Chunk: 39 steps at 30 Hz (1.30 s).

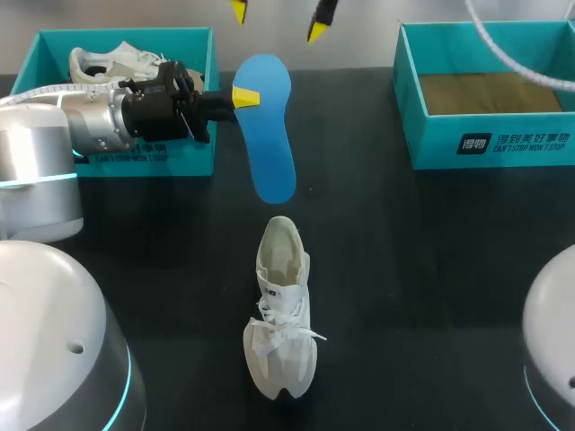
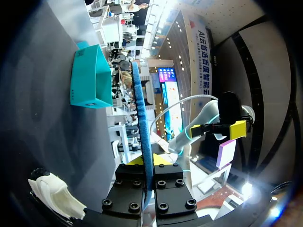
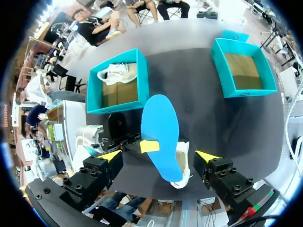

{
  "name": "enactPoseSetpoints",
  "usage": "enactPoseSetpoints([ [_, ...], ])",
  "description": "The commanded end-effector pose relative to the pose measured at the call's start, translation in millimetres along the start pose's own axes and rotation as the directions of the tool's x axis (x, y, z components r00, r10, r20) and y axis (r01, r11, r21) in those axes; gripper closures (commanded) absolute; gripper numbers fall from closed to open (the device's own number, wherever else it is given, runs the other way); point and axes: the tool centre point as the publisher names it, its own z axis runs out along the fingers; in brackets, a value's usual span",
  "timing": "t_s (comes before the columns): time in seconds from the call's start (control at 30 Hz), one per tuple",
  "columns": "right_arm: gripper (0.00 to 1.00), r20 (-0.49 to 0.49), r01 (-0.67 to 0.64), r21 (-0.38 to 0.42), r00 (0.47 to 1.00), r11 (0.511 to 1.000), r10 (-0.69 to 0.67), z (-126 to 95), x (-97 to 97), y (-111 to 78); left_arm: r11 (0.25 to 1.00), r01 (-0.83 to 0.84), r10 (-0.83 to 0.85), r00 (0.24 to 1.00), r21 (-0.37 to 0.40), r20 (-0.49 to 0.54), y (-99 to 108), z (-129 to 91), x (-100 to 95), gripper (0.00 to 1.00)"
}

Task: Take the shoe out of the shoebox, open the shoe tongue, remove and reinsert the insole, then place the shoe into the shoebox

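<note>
My left gripper (image 1: 244,96) is shut on the blue insole (image 1: 269,135) and holds it in the air, above and behind the white shoe (image 1: 281,310). The shoe stands on the table with its opening toward the insole. In the left wrist view the insole (image 2: 142,123) shows edge-on between the fingers (image 2: 137,161), with the shoe (image 2: 54,191) below. My right gripper (image 1: 278,16) hangs open high above the insole. From the right wrist view the insole (image 3: 162,135) lies well below its spread fingertips (image 3: 110,155), over the shoe (image 3: 182,165).
A teal shoebox (image 1: 180,157) at the back left holds a second white shoe (image 1: 112,63). Another teal shoebox (image 1: 503,144) at the back right shows only its brown floor. Dark tabletop lies around the standing shoe.
</note>
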Motion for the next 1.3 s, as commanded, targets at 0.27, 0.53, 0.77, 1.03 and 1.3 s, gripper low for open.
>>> enactPoseSetpoints([
  [0.27, 0.00, -0.733, -0.064, 0.033, 0.677, 0.997, 0.067, 12.7, -27.3, -0.1, 1.000, 0.000, 0.000, 1.000, -0.002, 0.002, -0.1, -0.5, 0.1, 1.00],
  [0.53, 0.00, -0.849, -0.076, 0.074, 0.519, 0.994, 0.103, 26.2, -44.5, -2.0, 1.000, 0.000, 0.000, 1.000, -0.002, 0.002, -0.1, -0.5, 0.1, 1.00],
  [0.77, 0.00, -0.908, -0.076, 0.101, 0.401, 0.992, 0.123, 37.0, -58.2, 1.3, 1.000, 0.000, 0.000, 1.000, -0.002, 0.002, -0.1, -0.5, 0.1, 1.00],
  [1.03, 0.00, -0.928, -0.094, 0.114, 0.345, 0.989, 0.140, 46.3, -67.9, 2.4, 1.000, 0.000, 0.000, 1.000, -0.002, 0.002, -0.1, -0.5, 0.1, 1.00],
  [1.3, 0.00, -0.946, -0.108, 0.121, 0.288, 0.987, 0.148, 51.2, -74.2, 2.1, 0.998, -0.067, 0.067, 0.997, 0.002, 0.024, -0.3, -6.0, -0.2, 1.00],
])
